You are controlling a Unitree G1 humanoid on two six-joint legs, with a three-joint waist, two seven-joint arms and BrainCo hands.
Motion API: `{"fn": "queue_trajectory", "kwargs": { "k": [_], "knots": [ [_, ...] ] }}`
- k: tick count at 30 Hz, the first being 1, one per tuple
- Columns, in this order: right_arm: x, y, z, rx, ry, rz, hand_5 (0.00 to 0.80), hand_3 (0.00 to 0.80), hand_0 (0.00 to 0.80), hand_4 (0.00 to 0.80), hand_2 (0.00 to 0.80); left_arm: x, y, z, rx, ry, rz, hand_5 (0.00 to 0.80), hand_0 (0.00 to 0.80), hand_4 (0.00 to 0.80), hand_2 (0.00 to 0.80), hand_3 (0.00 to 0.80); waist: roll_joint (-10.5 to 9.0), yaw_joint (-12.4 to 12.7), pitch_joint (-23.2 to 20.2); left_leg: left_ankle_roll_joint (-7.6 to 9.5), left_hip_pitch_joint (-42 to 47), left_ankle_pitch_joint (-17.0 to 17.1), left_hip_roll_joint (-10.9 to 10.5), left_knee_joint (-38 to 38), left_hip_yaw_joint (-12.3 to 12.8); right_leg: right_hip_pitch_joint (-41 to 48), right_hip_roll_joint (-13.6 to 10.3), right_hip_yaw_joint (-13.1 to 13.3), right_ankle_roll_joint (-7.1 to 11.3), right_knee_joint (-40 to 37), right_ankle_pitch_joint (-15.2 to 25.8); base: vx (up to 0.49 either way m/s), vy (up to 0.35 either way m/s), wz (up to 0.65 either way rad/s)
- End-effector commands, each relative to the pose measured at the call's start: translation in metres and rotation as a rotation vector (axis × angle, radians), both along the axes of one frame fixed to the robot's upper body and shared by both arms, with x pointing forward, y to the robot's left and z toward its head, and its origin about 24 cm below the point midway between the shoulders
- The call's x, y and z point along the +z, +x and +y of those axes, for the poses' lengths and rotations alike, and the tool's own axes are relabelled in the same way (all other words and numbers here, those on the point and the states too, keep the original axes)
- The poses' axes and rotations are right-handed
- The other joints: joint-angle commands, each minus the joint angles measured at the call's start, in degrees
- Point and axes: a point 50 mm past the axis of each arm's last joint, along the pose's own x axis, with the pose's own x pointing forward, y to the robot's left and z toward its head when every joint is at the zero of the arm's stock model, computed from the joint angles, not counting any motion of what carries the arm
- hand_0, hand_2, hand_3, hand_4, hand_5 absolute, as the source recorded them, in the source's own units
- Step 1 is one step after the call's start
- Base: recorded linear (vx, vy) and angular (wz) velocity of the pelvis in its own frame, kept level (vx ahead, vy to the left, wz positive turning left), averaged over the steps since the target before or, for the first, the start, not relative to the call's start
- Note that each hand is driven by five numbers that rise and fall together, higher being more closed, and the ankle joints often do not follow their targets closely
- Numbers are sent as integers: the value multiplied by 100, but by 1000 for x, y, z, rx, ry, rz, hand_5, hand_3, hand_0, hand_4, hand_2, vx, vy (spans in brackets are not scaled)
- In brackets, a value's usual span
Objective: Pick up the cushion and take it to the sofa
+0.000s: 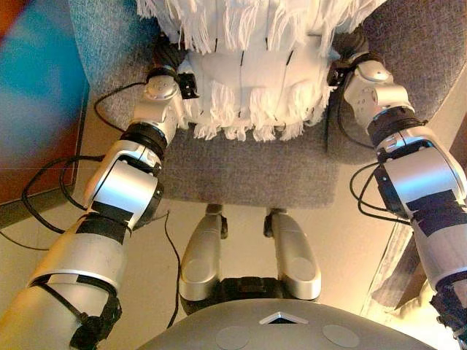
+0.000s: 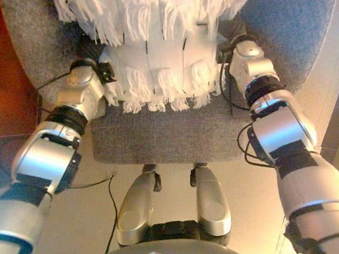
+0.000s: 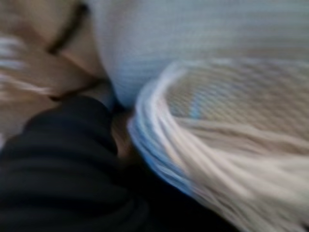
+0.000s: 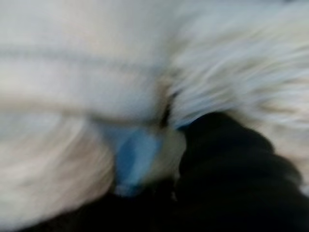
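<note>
A white cushion (image 1: 241, 73) with long fringes is held between my two hands above the grey fabric seat of the sofa (image 1: 248, 171). My left hand (image 1: 166, 57) is pressed against the cushion's left side, and my right hand (image 1: 349, 49) against its right side. Both hands are partly hidden by the cushion. The left wrist view shows that hand's dark cover (image 3: 58, 164) against the cushion's fringe (image 3: 231, 145). The right wrist view shows its dark cover (image 4: 231, 169) against the white cloth (image 4: 72, 72).
The sofa's front edge (image 2: 166, 154) lies just ahead of me over a beige floor. A dark cable (image 1: 44, 182) loops on the floor at the left beside a dark panel (image 1: 36, 95). A folded cloth (image 1: 398, 270) lies at the lower right.
</note>
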Motion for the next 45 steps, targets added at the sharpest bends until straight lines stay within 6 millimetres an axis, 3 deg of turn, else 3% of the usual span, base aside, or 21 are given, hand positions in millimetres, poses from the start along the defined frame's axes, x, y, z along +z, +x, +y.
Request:
{"fn": "queue_trajectory", "kwargs": {
  "k": [1,4,7,8,11,12,16,19,22,25,28,30,32,33,35,37,41,45],
  "knots": [
    [28,-3,-28,-107,-27,-100,0,0,0,0,0,21,2,16,74,-44,-88,0,0,0,0,0,160,-85,197,-257,-178,-433,26,408,191,-301,-294,-53,400,649,-557,0,0,0],
    [26,-11,-49,-178,-18,-146,0,0,0,0,0,11,-6,39,160,-65,-98,0,0,0,0,0,170,-50,196,-252,-103,-476,16,445,221,-223,-317,-141,391,684,-612,0,0,0],
    [14,-22,-76,-250,-8,-169,0,0,0,0,0,-18,-21,78,296,-89,-36,0,0,0,0,0,156,-15,93,-253,-2,-562,6,508,258,-101,-370,-282,386,711,-705,0,0,0],
    [1,-32,-95,-310,-8,-155,0,0,0,0,0,-38,-34,103,373,-102,15,0,0,0,0,0,135,-6,-5,-252,75,-605,2,539,280,-10,-390,-356,373,722,-757,17,-4,-5],
    [-31,-59,-137,-446,21,-117,0,0,0,0,0,-68,-64,147,539,-109,91,0,0,0,0,0,99,-16,-252,-249,302,-722,15,575,321,227,-408,-459,341,739,-889,53,-8,-8],
    [-36,-63,-141,-465,30,-115,0,0,0,0,0,-71,-68,151,563,-108,96,0,0,0,0,0,91,-15,-298,-245,308,-717,15,578,327,242,-410,-467,335,725,-878,71,-9,1],
    [-99,-116,-185,-658,55,-24,0,0,0,0,0,-110,-119,198,784,-95,222,0,0,0,0,0,68,-37,-766,-249,718,-915,55,583,363,727,-394,-572,298,636,-1035,72,-25,10],
    [-143,-153,-196,-741,30,92,0,0,0,0,0,-146,-153,207,816,-55,332,0,0,0,0,0,56,-52,-1076,-251,1025,-966,70,472,336,1066,-338,-598,294,508,-1069,92,-47,13],
    [-197,-200,-197,-779,-45,308,0,0,0,0,0,-203,-197,196,733,-53,542,0,0,0,0,0,42,-50,-1410,-217,1315,-1004,77,408,290,1339,-268,-574,282,465,-1095,86,-54,4],
    [-252,-260,-192,-833,49,544,0,0,0,0,0,-254,-248,175,643,-35,781,0,0,0,0,0,40,-15,-1775,-176,1651,-1018,75,296,267,1682,-183,-560,254,374,-1115,173,-41,1],
    [-309,-325,-156,-862,129,813,0,0,0,0,0,-299,-309,141,584,-60,1029,0,0,0,0,0,29,36,-2052,-117,1998,-1064,69,178,235,2016,-99,-529,223,307,-1163,154,-54,-6],
    [-327,-347,-137,-870,213,904,0,0,0,0,0,-310,-331,131,561,-61,1121,0,0,0,0,0,12,43,-2107,-100,2142,-1082,73,121,239,2161,-71,-525,212,270,-1188,72,-53,-1],
    [-350,-378,-104,-826,279,1064,0,0,0,0,0,-326,-366,110,522,-70,1270,0,0,0,0,0,-31,42,-2206,-66,2340,-1124,78,51,249,2350,-33,-493,207,234,-1219,73,-71,3],
    [-352,-381,-99,-804,284,1094,0,0,0,0,0,-328,-371,107,513,-76,1292,0,0,0,0,0,-37,41,-2210,-61,2374,-1129,80,40,254,2380,-29,-486,206,226,-1221,58,-57,2],
    [-366,-398,-68,-712,289,1235,0,0,0,0,0,-338,-393,85,465,-116,1400,0,0,0,0,0,-68,21,-2283,-40,2509,-1184,85,21,267,2507,-4,-445,191,210,-1250,47,-44,4],
    [-372,-404,-50,-613,299,1317,0,0,0,0,0,-342,-398,72,409,-125,1442,0,0,0,0,0,-81,21,-2314,-23,2585,-1222,89,15,278,2596,5,-440,179,180,-1265,19,-33,1],
    [-377,-401,-26,-468,308,1386,0,0,0,0,0,-347,-394,51,261,-130,1481,0,0,0,0,0,-87,37,-2365,7,2709,-1294,99,-7,263,2738,27,-447,167,122,-1298,3,-35,-2],
    [-378,-392,-20,-335,262,1382,0,0,0,0,0,-347,-380,45,187,-109,1451,0,0,0,0,0,-72,37,-2393,13,2766,-1320,110,-34,262,2801,34,-479,168,75,-1312,-11,-23,-8]
  ]
}}
